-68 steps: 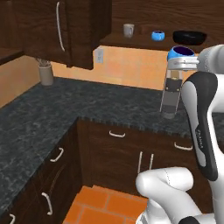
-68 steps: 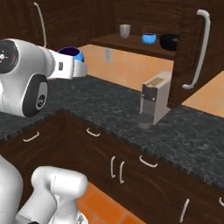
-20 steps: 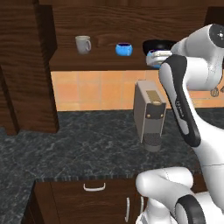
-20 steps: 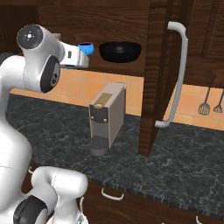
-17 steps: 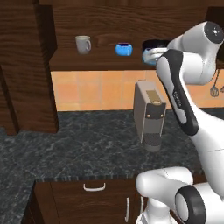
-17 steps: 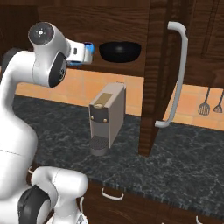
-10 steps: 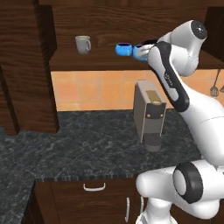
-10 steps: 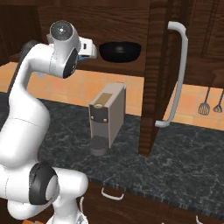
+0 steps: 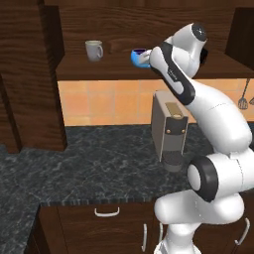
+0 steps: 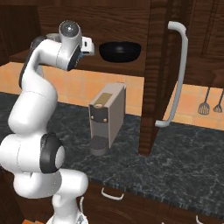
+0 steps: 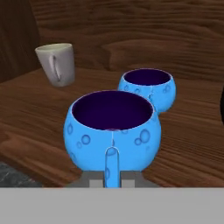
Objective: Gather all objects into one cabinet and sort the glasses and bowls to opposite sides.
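Observation:
My gripper (image 11: 111, 176) is shut on a bright blue mug (image 11: 113, 131) with a dark inside, held low over the wooden floor of the cabinet (image 11: 39, 122). Just behind it stands the second blue mug (image 11: 148, 89), close to it or touching it. In the left base view that mug (image 9: 138, 55) peeks out left of my forearm, on the cabinet shelf (image 9: 99, 69). A grey-beige mug (image 11: 57, 64) stands upright further left (image 9: 94, 49). The wide black bowl (image 10: 120, 51) sits on the same shelf to my hand's right. No tumblers are in view.
A coffee machine (image 9: 168, 129) stands on the dark stone counter (image 9: 99, 163) under the cabinet. The cabinet's door (image 10: 159, 74) with its long pale handle (image 10: 177, 74) hangs open at the right. Utensils (image 10: 204, 107) hang on the wall beyond it.
The arm has swung left along the shelf, carrying the blue mug from beside the black bowl to right in front of the other blue mug. Before that the base drove, shifting both views.

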